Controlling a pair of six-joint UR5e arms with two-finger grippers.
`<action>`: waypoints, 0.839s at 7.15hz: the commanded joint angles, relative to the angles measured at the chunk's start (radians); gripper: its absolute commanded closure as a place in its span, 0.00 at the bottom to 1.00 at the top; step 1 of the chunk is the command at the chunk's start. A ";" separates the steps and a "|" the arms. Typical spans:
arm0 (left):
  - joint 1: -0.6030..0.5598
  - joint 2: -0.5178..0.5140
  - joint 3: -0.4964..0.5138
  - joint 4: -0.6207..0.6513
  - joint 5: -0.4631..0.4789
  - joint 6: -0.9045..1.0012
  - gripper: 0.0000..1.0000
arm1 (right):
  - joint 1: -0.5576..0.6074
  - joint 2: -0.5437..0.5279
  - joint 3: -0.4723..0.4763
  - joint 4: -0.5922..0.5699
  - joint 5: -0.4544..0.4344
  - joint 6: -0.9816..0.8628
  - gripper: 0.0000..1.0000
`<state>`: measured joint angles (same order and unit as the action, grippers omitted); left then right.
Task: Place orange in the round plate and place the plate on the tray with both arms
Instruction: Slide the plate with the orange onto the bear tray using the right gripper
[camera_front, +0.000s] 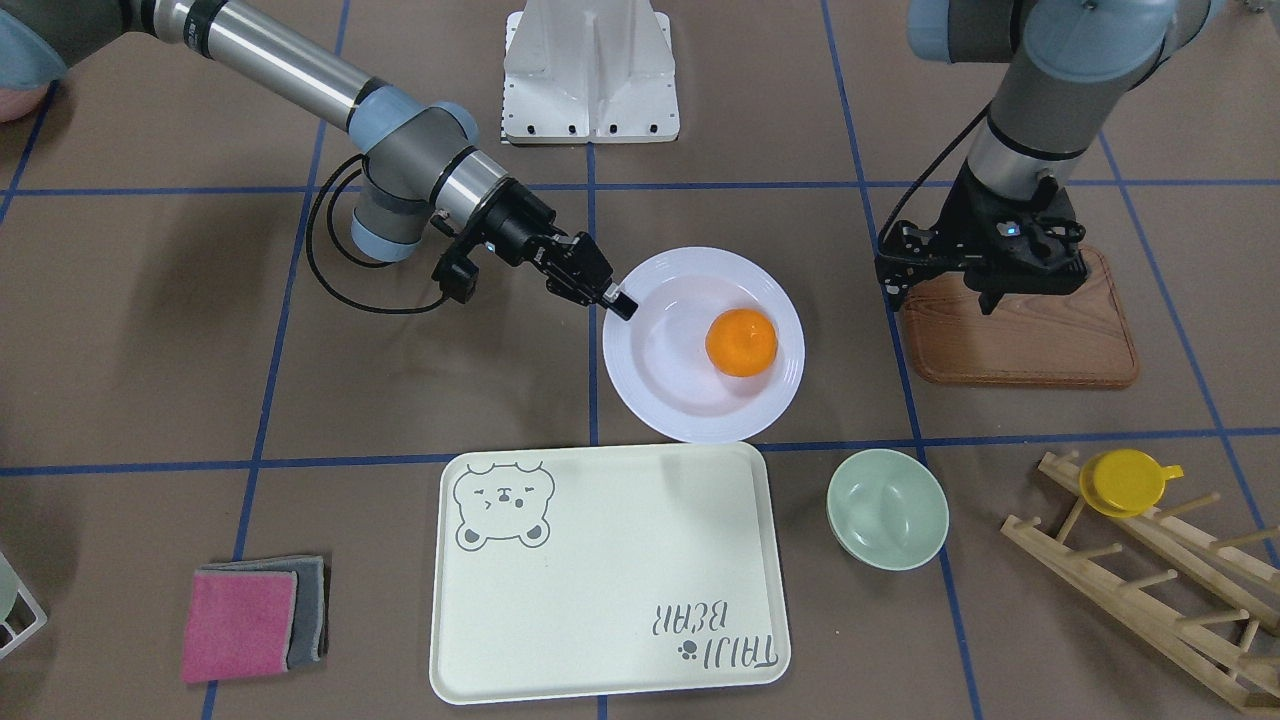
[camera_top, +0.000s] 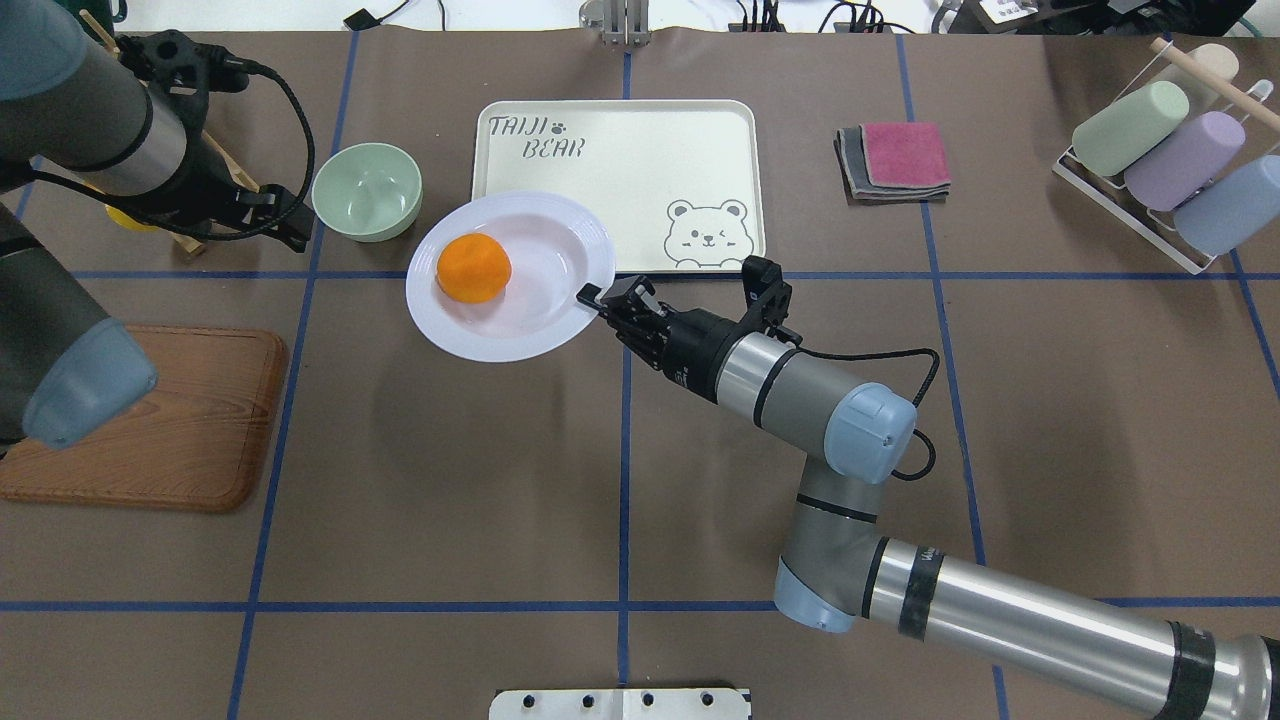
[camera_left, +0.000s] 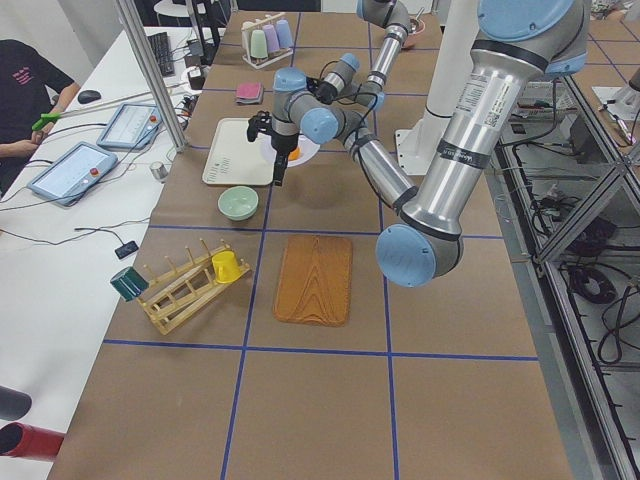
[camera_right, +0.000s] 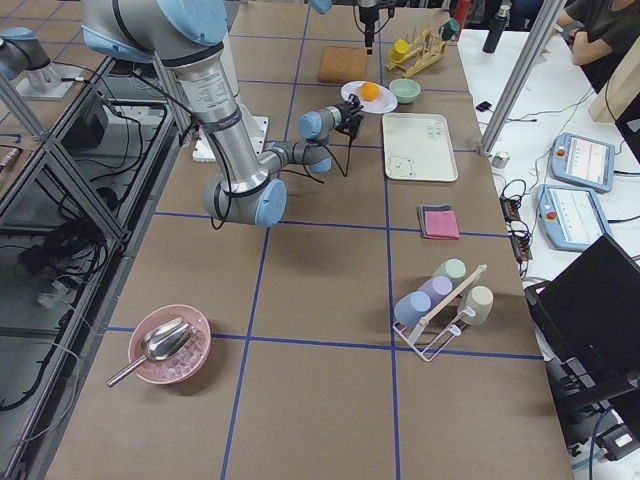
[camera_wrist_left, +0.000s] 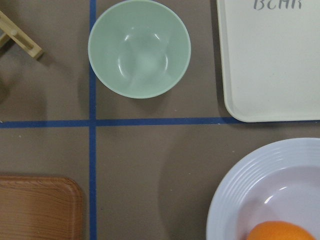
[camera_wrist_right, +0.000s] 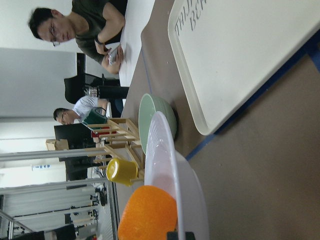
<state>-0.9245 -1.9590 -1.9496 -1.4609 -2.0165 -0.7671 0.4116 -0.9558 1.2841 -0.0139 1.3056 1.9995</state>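
Orange sits in the sunken middle of the white plate, on the side away from the right gripper. That gripper is clamped onto the plate's ridged rim. The plate is held in the air on the robot's side of the cream tray, its edge right at the tray's rim. In the overhead view it overlaps the tray's corner. The left gripper hangs over bare table beside the wooden board, well apart from the plate. Its jaws are spread wide. A green bowl stands beside the tray.
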 joint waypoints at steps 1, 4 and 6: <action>-0.020 0.008 0.011 -0.001 -0.001 0.038 0.03 | 0.041 0.023 -0.034 -0.065 -0.130 0.045 0.95; -0.022 0.009 0.014 -0.001 0.001 0.039 0.03 | 0.052 0.083 -0.063 -0.276 -0.215 0.067 0.95; -0.020 0.009 0.020 -0.001 0.002 0.039 0.03 | 0.064 0.083 -0.113 -0.287 -0.255 0.100 0.95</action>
<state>-0.9458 -1.9498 -1.9333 -1.4619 -2.0147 -0.7281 0.4696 -0.8750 1.2006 -0.2867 1.0758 2.0864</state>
